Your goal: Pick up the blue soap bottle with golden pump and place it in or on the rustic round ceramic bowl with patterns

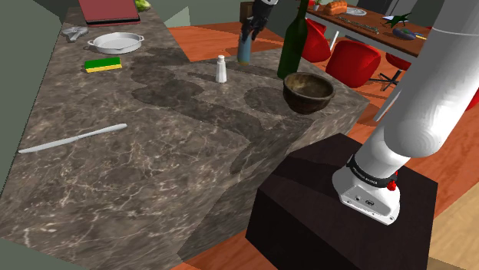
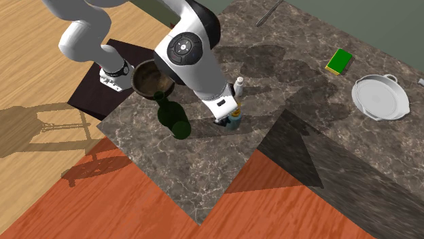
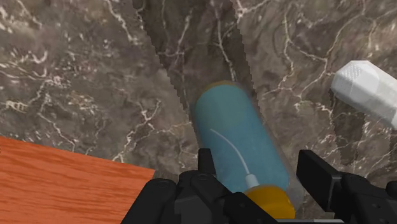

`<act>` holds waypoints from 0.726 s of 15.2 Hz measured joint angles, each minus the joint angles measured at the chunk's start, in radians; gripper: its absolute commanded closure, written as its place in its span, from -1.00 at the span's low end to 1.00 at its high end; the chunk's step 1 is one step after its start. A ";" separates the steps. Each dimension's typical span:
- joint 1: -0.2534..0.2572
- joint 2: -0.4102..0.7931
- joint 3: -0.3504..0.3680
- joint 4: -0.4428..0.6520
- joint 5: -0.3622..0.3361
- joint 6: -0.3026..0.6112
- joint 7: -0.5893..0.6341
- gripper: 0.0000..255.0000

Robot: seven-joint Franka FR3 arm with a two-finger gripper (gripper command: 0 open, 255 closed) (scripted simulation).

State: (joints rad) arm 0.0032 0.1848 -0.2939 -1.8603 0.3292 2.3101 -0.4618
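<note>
dark box stand (image 1: 307,222) sits nearest in the shoulder view, with the white arm (image 1: 414,115) rising from it. just past it a brown marbled counter (image 1: 153,176) carries a brown round bowl (image 1: 307,101), which is empty. a tall green bottle (image 1: 292,46) stands just behind the bowl. toward the shoulder view's left of it is a small white shaker (image 1: 221,70). behind the shaker, close to the counter's far edge, the blue soap bottle (image 3: 235,137) with a golden pump stands upright, apart from the bowl. the black gripper (image 3: 261,167) is lowered over it, fingers spread wide on either side of the bottle and not plainly clasping it. farther left lie a knife (image 1: 73,139), a green and yellow sponge (image 1: 103,64) and a white pan (image 1: 115,47). red chairs (image 1: 353,60) stand beyond the counter on an orange wood floor.
</note>
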 measured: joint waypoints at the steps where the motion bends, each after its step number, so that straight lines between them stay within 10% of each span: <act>1: 0.000 -0.003 -0.001 0.009 -0.004 -0.011 0.005 1.00; 11: 0.002 -0.035 -0.009 0.105 -0.042 -0.133 0.048 1.00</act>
State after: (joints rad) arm 0.0052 0.1497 -0.3030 -1.7555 0.2875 2.1770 -0.4137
